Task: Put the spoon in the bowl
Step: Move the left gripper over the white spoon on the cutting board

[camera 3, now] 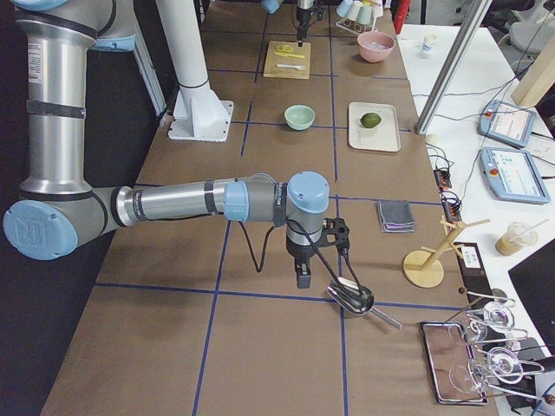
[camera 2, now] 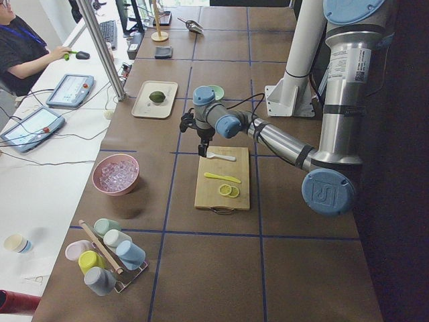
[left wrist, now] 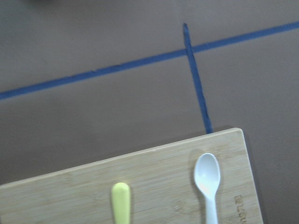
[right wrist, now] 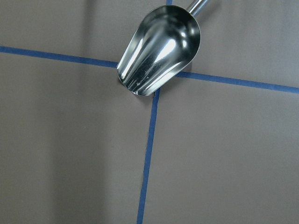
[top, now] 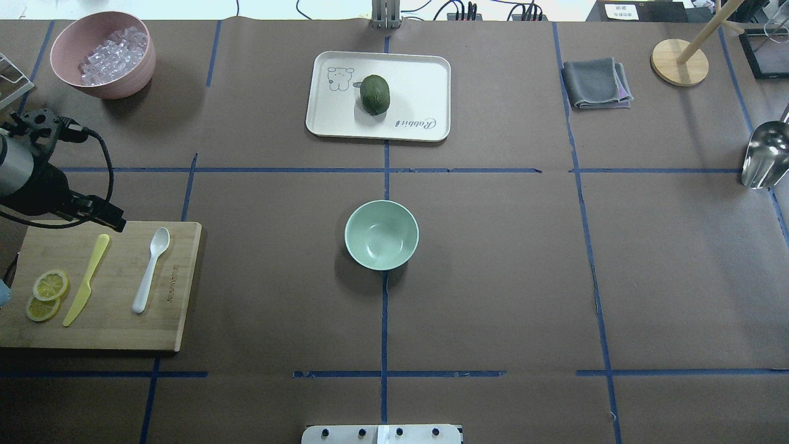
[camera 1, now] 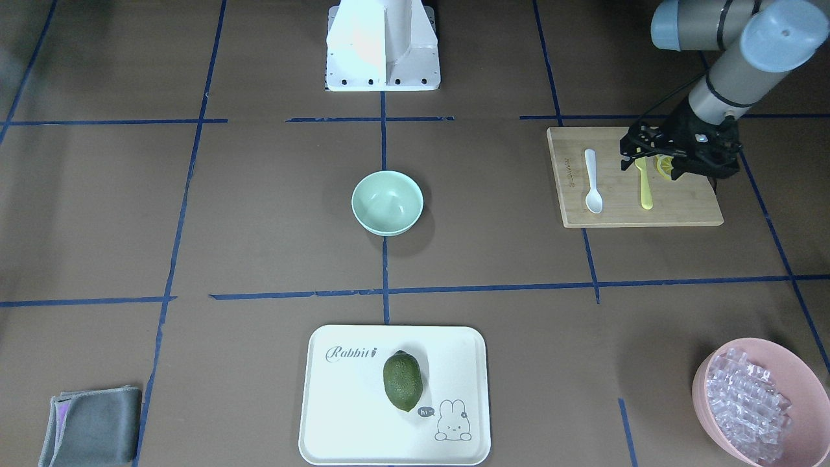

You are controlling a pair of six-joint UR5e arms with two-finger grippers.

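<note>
Clock directions read from the overhead view, 12 o'clock being the far side from the robot.

- Spoon: lies flat on the wooden cutting board, scoop hollow-side up toward 12–1 o'clock, handle toward 6–7. Nothing has hold of it.
- Bowl: upright at tabletop centre, nothing inside. Spoon sits at its 9 o'clock, well apart.
- On the same board, at the spoon's 9 o'clock: yellow knife, roughly parallel to it. Lemon slices lie beyond that.
- Left pincer: hangs over the board's 12 o'clock edge, fingers pointing down, clear of the spoon. The fingers are fully parted.
- Right pincer: at the tabletop's 3 o'clock end, just beside a metal scoop. It is fully parted.
- At the bowl's 12 o'clock: white tray carrying a green fruit.
- Pink bowl of clear cubes at 10–11 o'clock.
</note>
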